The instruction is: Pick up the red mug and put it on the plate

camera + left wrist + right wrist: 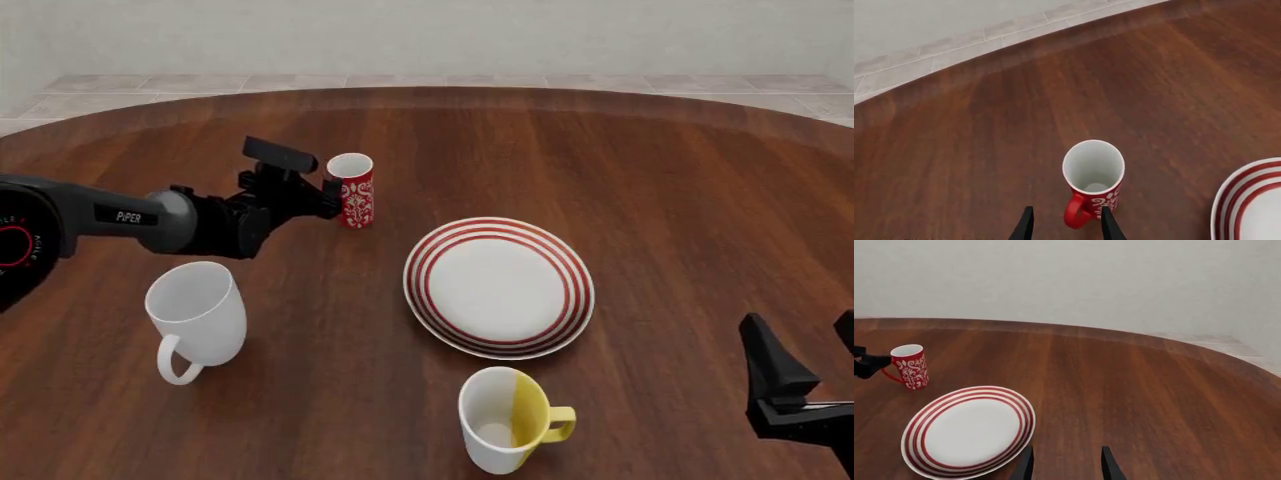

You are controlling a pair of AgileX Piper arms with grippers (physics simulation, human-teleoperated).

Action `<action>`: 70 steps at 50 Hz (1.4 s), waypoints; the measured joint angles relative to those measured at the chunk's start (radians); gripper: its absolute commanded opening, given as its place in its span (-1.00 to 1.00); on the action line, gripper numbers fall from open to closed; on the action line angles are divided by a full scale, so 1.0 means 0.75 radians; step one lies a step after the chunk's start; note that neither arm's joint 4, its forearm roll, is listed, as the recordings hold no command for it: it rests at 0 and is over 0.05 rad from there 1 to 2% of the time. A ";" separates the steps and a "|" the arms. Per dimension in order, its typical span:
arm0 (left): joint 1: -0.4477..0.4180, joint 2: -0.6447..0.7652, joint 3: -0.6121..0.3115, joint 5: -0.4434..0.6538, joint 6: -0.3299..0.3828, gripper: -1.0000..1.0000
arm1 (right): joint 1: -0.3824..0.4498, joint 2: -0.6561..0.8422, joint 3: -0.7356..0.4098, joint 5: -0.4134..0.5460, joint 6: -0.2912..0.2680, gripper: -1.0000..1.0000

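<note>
The red mug point(354, 190) stands upright on the table, left of and beyond the plate point(498, 287), apart from it. It is tall and narrow with a white pattern and a white inside. My left gripper point(324, 195) is at the mug's left side, open. In the left wrist view the mug's point(1093, 172) red handle sits between the two fingers of the left gripper point(1067, 209), which have not closed on it. My right gripper point(807, 345) is open and holds nothing, low at the near right, well away from the plate point(969, 431).
A larger plain white mug point(196, 310) stands near left, beside my left arm. A white-and-yellow mug point(505, 420) stands in front of the plate. The round wooden table's far edge point(441, 92) curves behind the red mug.
</note>
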 measured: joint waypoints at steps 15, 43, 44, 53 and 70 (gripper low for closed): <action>-0.005 0.024 0.000 -0.015 -0.004 1.00 | -0.001 0.005 0.000 -0.003 -0.001 1.00; -0.010 0.068 -0.020 -0.027 -0.013 1.00 | -0.001 0.026 0.000 -0.020 -0.002 1.00; -0.010 0.068 -0.021 -0.026 -0.013 1.00 | -0.002 0.025 0.000 -0.020 -0.002 1.00; -0.016 0.076 -0.022 -0.032 -0.017 1.00 | -0.004 0.019 0.000 -0.015 -0.005 1.00; -0.016 0.099 -0.028 -0.041 -0.022 1.00 | -0.003 0.023 0.000 -0.016 -0.011 1.00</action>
